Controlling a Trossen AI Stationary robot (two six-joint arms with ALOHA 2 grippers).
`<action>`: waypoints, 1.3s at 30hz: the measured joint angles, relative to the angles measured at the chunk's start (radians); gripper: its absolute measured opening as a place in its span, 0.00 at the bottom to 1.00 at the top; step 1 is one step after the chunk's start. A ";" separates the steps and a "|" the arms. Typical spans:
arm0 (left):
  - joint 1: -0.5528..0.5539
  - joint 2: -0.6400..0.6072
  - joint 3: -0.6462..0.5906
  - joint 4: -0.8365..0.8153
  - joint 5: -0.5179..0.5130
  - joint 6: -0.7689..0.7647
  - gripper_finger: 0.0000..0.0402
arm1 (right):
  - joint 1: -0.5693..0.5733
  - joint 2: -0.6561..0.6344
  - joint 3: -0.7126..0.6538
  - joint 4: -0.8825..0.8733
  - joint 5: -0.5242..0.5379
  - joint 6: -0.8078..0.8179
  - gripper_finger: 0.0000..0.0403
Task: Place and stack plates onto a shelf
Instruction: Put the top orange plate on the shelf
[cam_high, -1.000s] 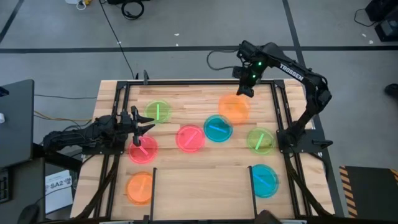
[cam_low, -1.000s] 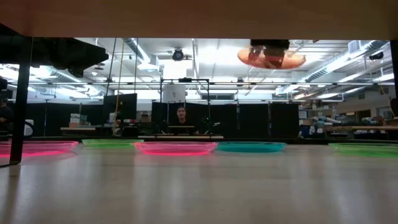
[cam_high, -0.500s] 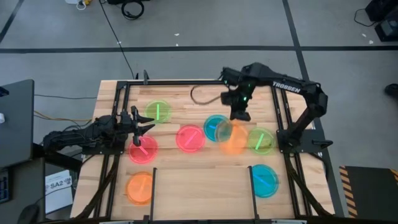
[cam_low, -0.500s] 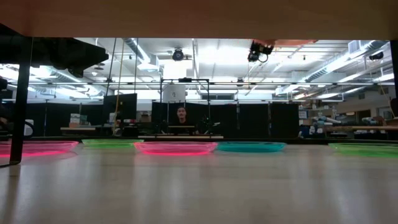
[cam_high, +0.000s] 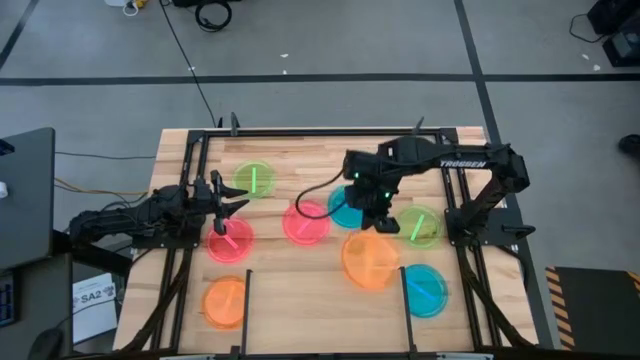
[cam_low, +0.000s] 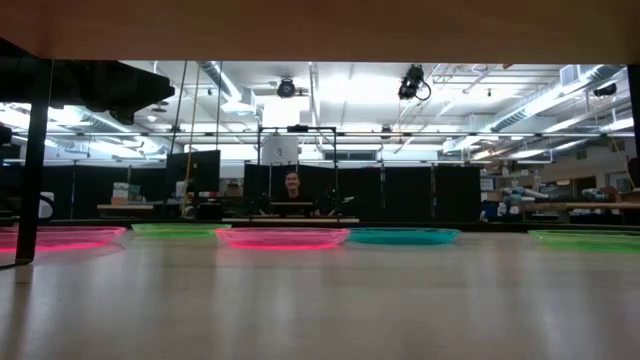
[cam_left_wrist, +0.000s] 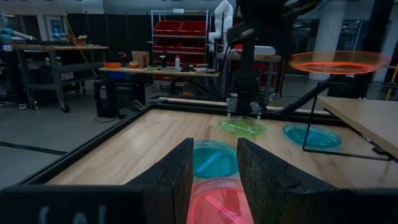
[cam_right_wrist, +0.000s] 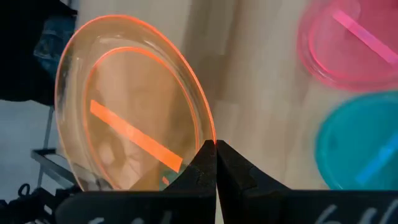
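My right gripper (cam_high: 380, 222) is shut on an orange plate (cam_high: 368, 262), carried in the air over the table's near middle. In the left wrist view that plate (cam_left_wrist: 336, 62) floats high, edge-on. My left gripper (cam_high: 232, 200) waits open at the table's left, above a pink plate (cam_left_wrist: 214, 208). Flat on the wood lie a green plate (cam_high: 254, 180), a pink one (cam_high: 305, 222), a cyan one (cam_high: 345, 205), a green one (cam_high: 418, 225), a cyan one (cam_high: 425, 290) and an orange one (cam_high: 225, 300). The shelf's thin black rods (cam_high: 405, 300) stand by the near edge. My right gripper pinches the orange plate's rim (cam_right_wrist: 208, 138) between its two fingertips, at one spot on the edge, fingers slanting down from the far side. The plate is lifted clear of the table and juts out beyond the fingers toward the near edge, roughly level.
Thick black rails (cam_high: 190, 190) run along the table's left and right sides and carry the arms. The shelf's thin upright rod (cam_left_wrist: 309, 124) stands beside the near cyan plate (cam_left_wrist: 311, 135). A person (cam_low: 291, 187) sits far behind the table. Bare wood lies between the two near rods.
My right gripper has carried the orange plate from the table's far right, over the cyan and green plates, toward the near edge and a little leftward. The plate stayed pinched and has left the low view's top.
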 joint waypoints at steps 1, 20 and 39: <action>0.000 0.000 0.000 0.000 0.000 0.000 0.32 | 0.017 0.000 0.000 0.020 0.000 0.022 0.01; 0.000 0.000 0.000 0.000 0.000 0.000 0.32 | 0.291 0.011 0.000 0.245 0.154 0.345 0.01; 0.000 0.000 0.000 -0.011 0.000 0.000 0.32 | 0.430 0.050 -0.037 0.300 0.290 0.451 0.01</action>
